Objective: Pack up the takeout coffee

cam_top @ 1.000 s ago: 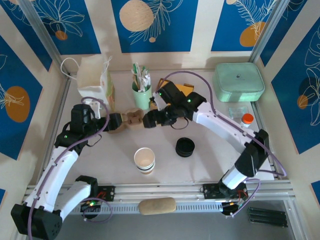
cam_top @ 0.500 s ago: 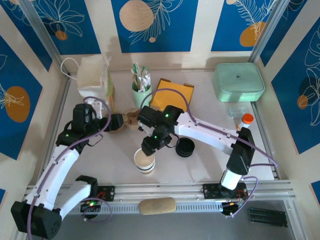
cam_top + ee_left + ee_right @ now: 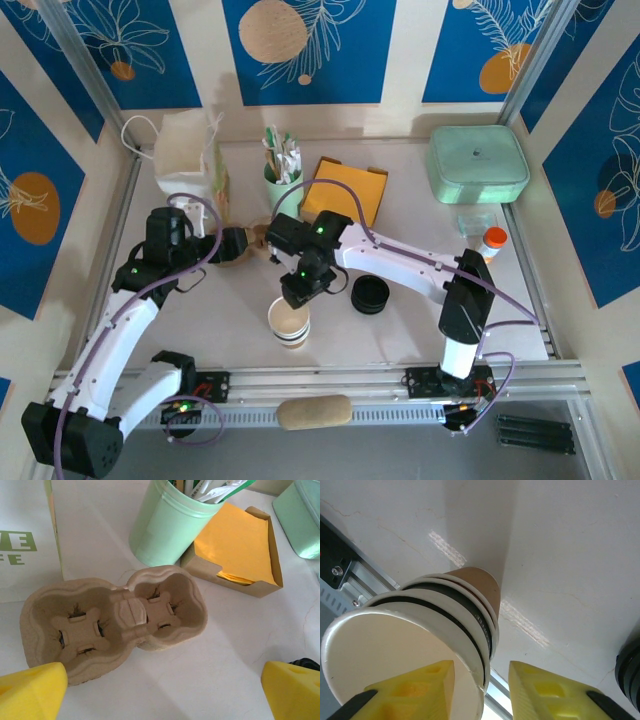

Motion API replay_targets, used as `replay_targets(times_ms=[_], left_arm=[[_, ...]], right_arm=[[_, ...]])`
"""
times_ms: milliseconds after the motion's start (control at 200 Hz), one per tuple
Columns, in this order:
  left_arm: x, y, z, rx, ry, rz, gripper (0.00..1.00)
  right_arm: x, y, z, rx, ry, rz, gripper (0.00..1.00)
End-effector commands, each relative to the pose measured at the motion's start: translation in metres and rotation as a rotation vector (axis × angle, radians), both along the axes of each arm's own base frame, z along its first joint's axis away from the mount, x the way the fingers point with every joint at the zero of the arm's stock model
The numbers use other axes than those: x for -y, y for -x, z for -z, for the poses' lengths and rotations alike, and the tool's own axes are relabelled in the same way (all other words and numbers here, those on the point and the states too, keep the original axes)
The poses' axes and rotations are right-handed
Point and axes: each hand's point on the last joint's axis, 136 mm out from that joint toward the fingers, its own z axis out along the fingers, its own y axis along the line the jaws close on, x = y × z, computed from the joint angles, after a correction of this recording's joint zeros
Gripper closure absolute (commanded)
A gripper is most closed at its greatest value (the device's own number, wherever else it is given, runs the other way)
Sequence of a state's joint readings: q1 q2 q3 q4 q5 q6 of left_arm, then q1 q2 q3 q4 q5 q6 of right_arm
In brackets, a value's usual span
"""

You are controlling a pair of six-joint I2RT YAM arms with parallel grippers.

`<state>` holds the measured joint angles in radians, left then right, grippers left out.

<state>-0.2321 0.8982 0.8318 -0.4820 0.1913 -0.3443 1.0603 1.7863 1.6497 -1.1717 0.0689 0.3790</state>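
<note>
Right gripper [image 3: 300,290] [image 3: 480,680]: jaws part-open, straddling the rim of the takeout coffee cup [image 3: 289,322] [image 3: 410,640]. One yellow finger [image 3: 420,685] sits inside the cup, the other outside. In the wrist view there's a gap between the outer finger and the cup wall, so it isn't clamped.

The cup stands upright, lidless, near the table's front edge, at 6 o'clock from the right gripper in the top view. Kraft body, white and dark bands under the rim.

Black lid [image 3: 370,294] [image 3: 631,675] lies on the table at 2 o'clock from the cup, near but apart.

Left gripper [image 3: 232,245] [image 3: 160,690]: jaws fully spread, holding nothing, with yellow fingertips at both lower corners of its wrist view. Pulp cup carrier [image 3: 262,240] [image 3: 115,620] lies just ahead of it, both wells empty, at 11 o'clock from the cup.

Mint-green utensil cup [image 3: 283,190] [image 3: 167,527] is at 12 o'clock from the carrier. Box of yellow napkins [image 3: 345,195] [image 3: 240,545] is at its 3 o'clock. White paper bag [image 3: 185,155] is at its 9 o'clock.
</note>
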Motion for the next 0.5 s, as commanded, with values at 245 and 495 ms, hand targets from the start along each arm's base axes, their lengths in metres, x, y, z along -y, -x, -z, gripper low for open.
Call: replay_targets(times_ms=[245,495], left_arm=[[0.008,-0.003,-0.011,0.032,0.033,0.017,0.01],[0.008,-0.002,-0.012,0.035,0.033,0.019,0.01]], right_arm=[[0.0,-0.008,-0.005,0.032,0.008,-0.005,0.93],[0.01,-0.027,-0.005,0.078,0.027,0.033,1.0]])
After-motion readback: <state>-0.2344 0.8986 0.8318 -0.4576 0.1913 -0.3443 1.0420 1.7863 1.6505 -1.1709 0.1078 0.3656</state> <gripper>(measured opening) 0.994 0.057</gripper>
